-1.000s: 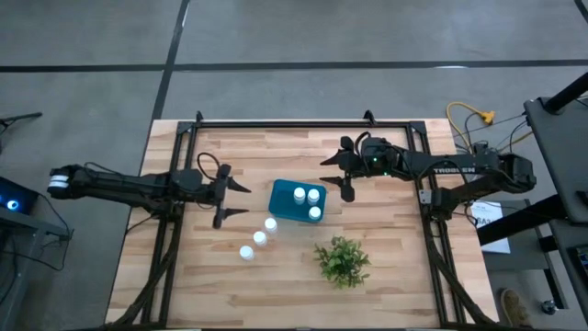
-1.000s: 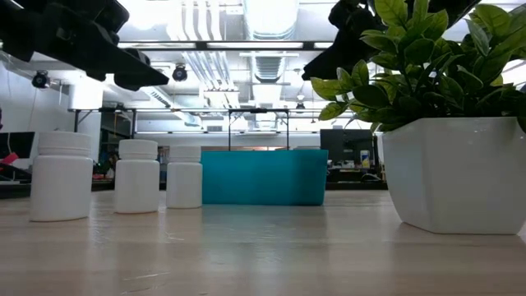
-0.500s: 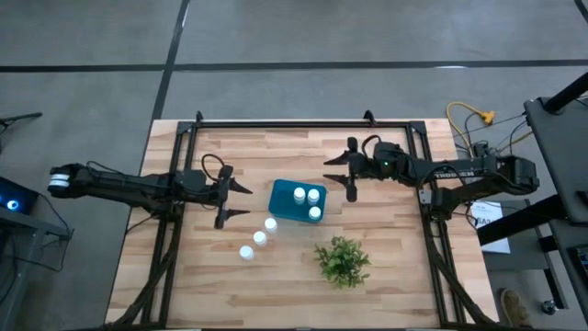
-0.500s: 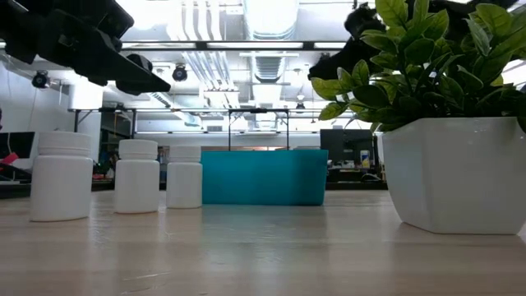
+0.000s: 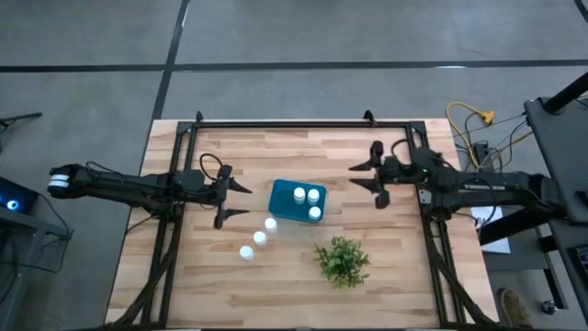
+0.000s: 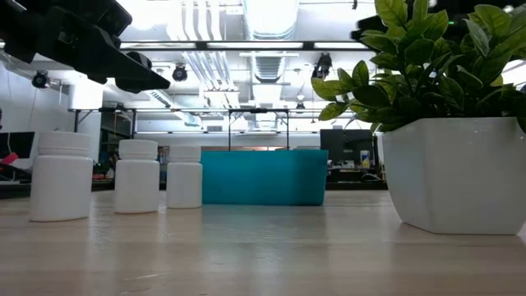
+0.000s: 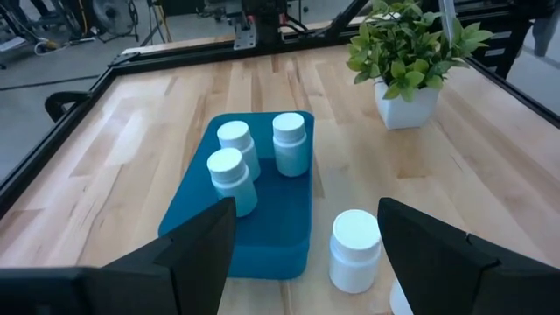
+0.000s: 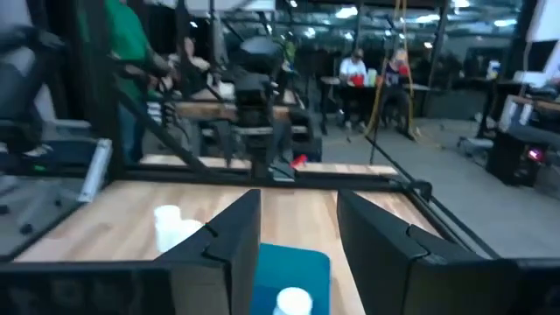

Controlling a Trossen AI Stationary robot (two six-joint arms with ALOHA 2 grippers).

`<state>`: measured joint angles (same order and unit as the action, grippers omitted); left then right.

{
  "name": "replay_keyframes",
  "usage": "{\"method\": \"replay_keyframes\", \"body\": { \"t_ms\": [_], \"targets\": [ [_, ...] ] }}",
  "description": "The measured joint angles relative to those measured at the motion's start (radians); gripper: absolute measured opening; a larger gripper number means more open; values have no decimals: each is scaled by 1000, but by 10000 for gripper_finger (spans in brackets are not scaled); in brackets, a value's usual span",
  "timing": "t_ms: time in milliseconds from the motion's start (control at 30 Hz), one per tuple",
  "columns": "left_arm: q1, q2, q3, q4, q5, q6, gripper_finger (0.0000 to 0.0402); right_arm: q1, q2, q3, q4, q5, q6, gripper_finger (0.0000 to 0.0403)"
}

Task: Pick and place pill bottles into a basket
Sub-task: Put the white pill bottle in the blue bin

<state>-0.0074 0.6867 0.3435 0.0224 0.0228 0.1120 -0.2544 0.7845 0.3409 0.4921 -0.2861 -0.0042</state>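
Note:
The teal basket [image 5: 292, 200] lies mid-table with three white pill bottles [image 7: 273, 144] standing upright on its floor. Three more pill bottles [image 5: 259, 238] stand upright on the wood in a slanting row off the basket's near left corner; the low view shows them [image 6: 137, 175] left of the basket [image 6: 263, 177]. My left gripper [image 5: 234, 199] hovers open to the basket's left, its fingers [image 7: 197, 249] apart and pointing at it. My right gripper [image 5: 356, 176] hangs open above the table to the basket's right, with nothing between its fingers [image 8: 232, 241].
A small green plant in a white pot [image 5: 343, 261] stands near the front, right of the loose bottles, and fills the right of the low view [image 6: 452, 173]. A black frame [image 5: 276, 122] runs round the table. People show in the room beyond [image 8: 131, 52].
My right gripper has drawn back from beside the basket's far right corner toward the table's right edge and has tipped up to point more level. The left arm, the bottles and the basket have stayed where they were.

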Motion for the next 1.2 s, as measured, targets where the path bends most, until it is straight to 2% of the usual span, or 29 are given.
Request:
{"method": "replay_keyframes", "body": {
  "t_ms": [233, 367, 433, 800, 1200],
  "targets": [
    [0, -1, 1, 21, 0, 0, 261, 1, -174, -107, -44, -9, 55, 136],
    [0, -2, 2, 22, 0, 0, 261, 1, -230, -148, -51, -126, 80, 133],
    [0, -2, 2, 22, 0, 0, 261, 2, -256, -165, -51, -153, 94, 131],
    [0, -1, 2, 22, 0, 0, 261, 2, -350, -261, -48, -132, 103, 111],
    [0, -1, 2, 23, 0, 0, 261, 1, -396, -299, -79, -125, 86, 83]
  ]
}}
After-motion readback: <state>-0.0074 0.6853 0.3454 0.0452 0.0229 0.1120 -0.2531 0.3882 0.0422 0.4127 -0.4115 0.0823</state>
